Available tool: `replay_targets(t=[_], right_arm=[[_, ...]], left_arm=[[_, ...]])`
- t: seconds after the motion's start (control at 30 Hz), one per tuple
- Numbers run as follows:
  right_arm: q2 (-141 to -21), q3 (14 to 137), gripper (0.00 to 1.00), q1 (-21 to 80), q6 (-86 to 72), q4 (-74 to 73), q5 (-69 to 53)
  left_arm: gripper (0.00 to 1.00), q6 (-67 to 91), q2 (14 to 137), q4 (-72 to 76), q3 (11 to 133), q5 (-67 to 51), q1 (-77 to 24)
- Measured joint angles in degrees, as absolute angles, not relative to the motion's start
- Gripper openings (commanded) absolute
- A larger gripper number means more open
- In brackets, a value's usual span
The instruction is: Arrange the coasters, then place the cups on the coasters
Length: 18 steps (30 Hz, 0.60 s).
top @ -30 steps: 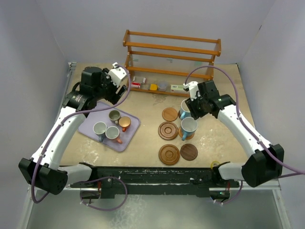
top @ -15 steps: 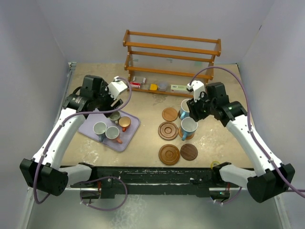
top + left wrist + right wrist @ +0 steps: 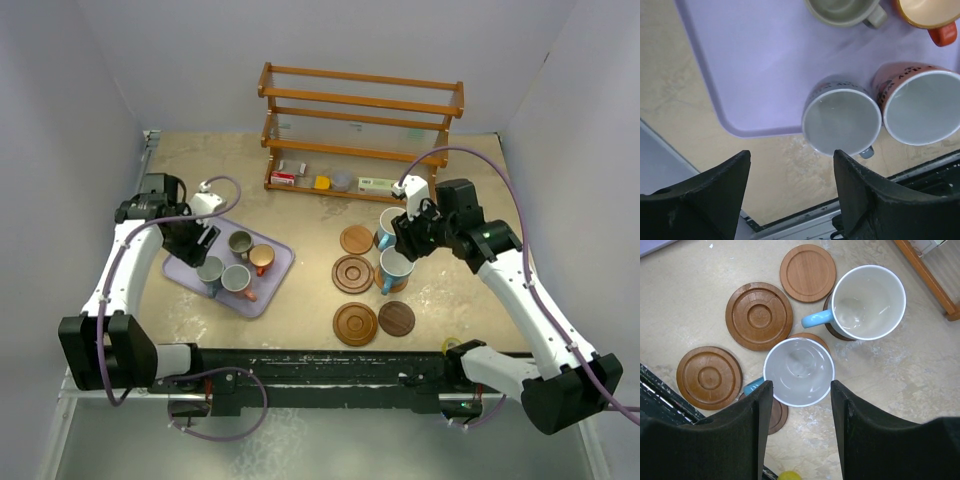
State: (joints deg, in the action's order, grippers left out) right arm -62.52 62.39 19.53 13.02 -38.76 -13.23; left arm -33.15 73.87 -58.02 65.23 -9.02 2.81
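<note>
Four cups stand on the lavender tray (image 3: 185, 272): a grey-green one (image 3: 240, 241), a copper one (image 3: 262, 258) and two with white insides (image 3: 841, 121) (image 3: 920, 107). My left gripper (image 3: 791, 153) is open above the tray's near-left corner, holding nothing. Two pale blue cups (image 3: 869, 302) (image 3: 799, 371) stand on coasters at the right. My right gripper (image 3: 801, 384) hovers open, its fingers either side of the nearer blue cup. Bare coasters: a light brown one (image 3: 808, 273), two grooved ones (image 3: 759, 316) (image 3: 709, 377) and a dark one (image 3: 397, 318).
A wooden rack (image 3: 360, 120) stands at the back, with small boxes and packets on its lowest shelf. A small yellow object (image 3: 452, 345) lies near the right arm's base. Grey walls close in both sides of the table.
My left arm has swung left and toward me, from beyond the tray to over its left end, and its jaws narrowed slightly. The right gripper drew back a little from the blue cups.
</note>
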Motion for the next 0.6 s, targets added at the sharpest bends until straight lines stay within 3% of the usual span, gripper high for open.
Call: replay_targets(t=[0.33,0.6], right_arm=[[-62.52,62.17,0.52,19.49,13.43,-38.68,-13.54],[-62.52,61.69,0.52,19.49,13.58,-38.65,-13.67]], left_arm=[[0.39,-30.57,80.71,-56.21,61.19,-11.7,2.96],[0.26,-28.08,82.63,-53.82,59.57,-12.69,2.96]])
